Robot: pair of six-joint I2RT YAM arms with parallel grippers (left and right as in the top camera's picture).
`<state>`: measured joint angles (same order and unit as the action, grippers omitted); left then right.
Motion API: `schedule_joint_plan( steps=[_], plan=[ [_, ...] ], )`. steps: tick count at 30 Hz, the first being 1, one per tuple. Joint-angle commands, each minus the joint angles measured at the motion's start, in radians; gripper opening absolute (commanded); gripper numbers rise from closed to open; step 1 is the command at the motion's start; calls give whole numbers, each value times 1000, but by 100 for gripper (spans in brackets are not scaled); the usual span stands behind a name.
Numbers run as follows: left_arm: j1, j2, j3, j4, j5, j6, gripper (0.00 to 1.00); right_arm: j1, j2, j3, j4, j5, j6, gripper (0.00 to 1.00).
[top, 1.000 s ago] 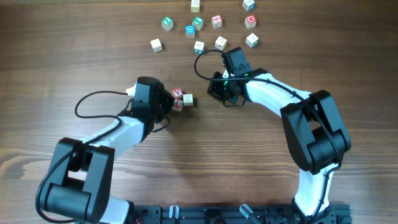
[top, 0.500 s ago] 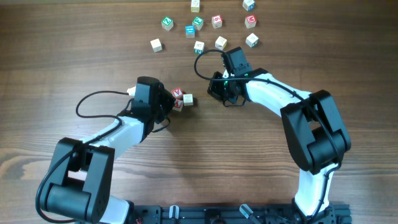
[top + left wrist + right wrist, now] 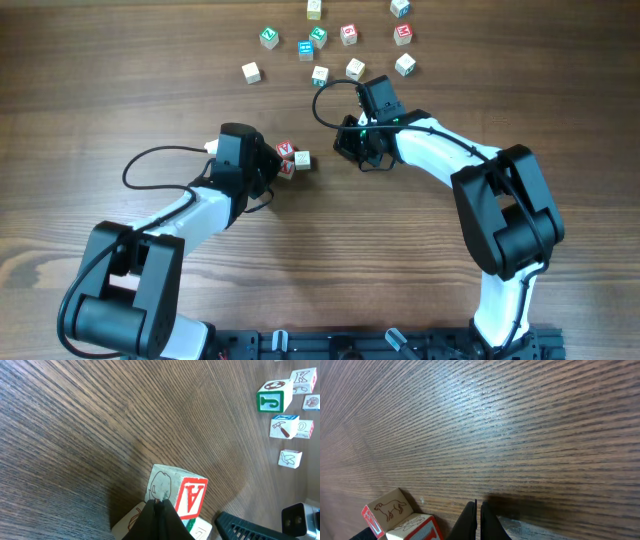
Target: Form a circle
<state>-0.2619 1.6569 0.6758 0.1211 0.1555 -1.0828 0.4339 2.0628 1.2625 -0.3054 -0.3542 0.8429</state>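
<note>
Black and pressed tight together, the jaws of the left gripper [image 3: 159, 506] are fully closed with nothing between them. Their joined tip sits against the near side of the red A cube [image 3: 190, 496], or just short of it, low on the pale face that carries a faint line drawing. The right gripper [image 3: 477, 506] is closed and empty too, its tip close above bare desk [image 3: 520, 420].

Between the two lies the circle [image 3: 291, 158], which is no ring at all: three small wooden cubes bunched tight, just beside the left gripper and a little apart from the right one. Two of them show red print and the third, the pale cube [image 3: 302, 159], sits on the side toward the right gripper. The loose cubes [image 3: 330, 40], in green, blue, red and plain wood, lie scattered farther up the desk, well apart from the group.

These cubes look light, hard and stiff, and likely to slide readily on the smooth wood grain. A closed tip pushing low and square on a flat face should move one cleanly, while a push at a corner would probably spin it. To lift one, pinch across two opposite faces.
</note>
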Motion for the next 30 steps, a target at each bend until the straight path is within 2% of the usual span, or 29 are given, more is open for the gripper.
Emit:
schedule_joint_plan(
  steps=[1,30],
  plan=[
    [-3,13,-4,3,9,-6,4,1,21,-10,5,21,-5,6],
    [-3,13,-4,13,35,-6,4,1,21,-10,5,21,-5,6]
  ],
)
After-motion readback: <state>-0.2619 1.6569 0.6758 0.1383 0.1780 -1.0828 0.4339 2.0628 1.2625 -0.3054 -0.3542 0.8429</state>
